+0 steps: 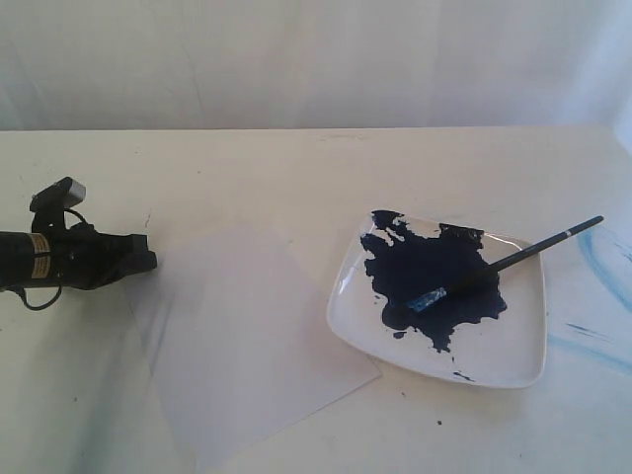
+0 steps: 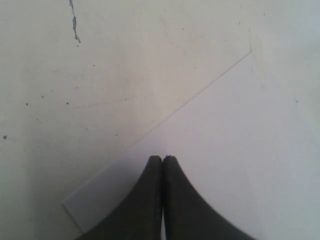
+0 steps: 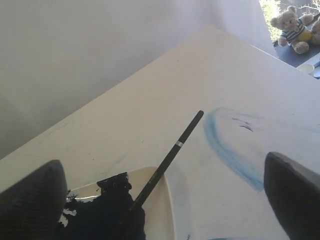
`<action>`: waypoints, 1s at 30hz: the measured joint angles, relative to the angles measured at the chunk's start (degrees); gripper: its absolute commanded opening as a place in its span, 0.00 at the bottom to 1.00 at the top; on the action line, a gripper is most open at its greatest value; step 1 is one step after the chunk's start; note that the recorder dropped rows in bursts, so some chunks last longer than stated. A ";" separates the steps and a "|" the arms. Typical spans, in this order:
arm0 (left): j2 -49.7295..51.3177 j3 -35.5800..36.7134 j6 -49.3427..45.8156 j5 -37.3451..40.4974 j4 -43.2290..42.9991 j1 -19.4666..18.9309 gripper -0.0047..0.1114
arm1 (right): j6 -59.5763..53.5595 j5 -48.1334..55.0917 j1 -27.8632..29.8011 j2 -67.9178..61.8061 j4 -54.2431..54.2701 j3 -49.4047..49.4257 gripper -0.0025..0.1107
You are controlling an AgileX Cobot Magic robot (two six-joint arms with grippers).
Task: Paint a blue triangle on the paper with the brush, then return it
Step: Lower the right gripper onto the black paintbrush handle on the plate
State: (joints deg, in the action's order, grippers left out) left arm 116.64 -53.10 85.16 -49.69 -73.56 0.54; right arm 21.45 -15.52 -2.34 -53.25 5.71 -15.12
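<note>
The paper (image 1: pixel 247 336) lies flat on the surface (image 1: pixel 296 168) just to the left of the plate (image 1: pixel 513 365), and its near corner comes closer to the viewer than the plate does. The sheet is blank, so I judge that the blue triangle is not yet begun. On the plate, a dark paint pool (image 1: pixel 425 276) covers the middle. The brush (image 1: pixel 513 257) rests there with its tip in the pool and its black handle leaning over the far right rim of the plate. This is a sensible resting place, because the bristles take up paint while the dry handle is free to be gripped. The right hand (image 3: pixel 161 159) does not show in the exterior view. In its own view the two fingers stand wide apart and hold nothing, with the handle seen between them, which suits an approach to the brush. Well to the left of the plate, across the paper, the left hand (image 1: pixel 150 262) is closed with the fingertips together on nothing, over the sheet's edge. Whether it is there to steady the sheet I cannot tell, but it does not touch it. To the right of the plate, pale blue smears (image 1: pixel 602 257) stain the surface. Far behind the plate hangs a white backdrop (image 1: pixel 296 59).
</note>
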 measured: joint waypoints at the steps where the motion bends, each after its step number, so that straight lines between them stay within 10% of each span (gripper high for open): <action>1: 0.00 0.00 0.00 0.00 0.00 0.00 0.04 | 0.00 0.00 0.00 -0.15 0.00 -0.03 0.95; 30: 0.00 0.00 0.00 0.00 0.00 0.00 0.04 | 21.72 -9.05 0.00 -39.52 -2.84 -17.89 0.81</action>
State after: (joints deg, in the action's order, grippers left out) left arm 116.64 -53.10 85.16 -49.69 -73.56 0.54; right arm 43.17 -24.57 -2.34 -92.77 2.87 -33.02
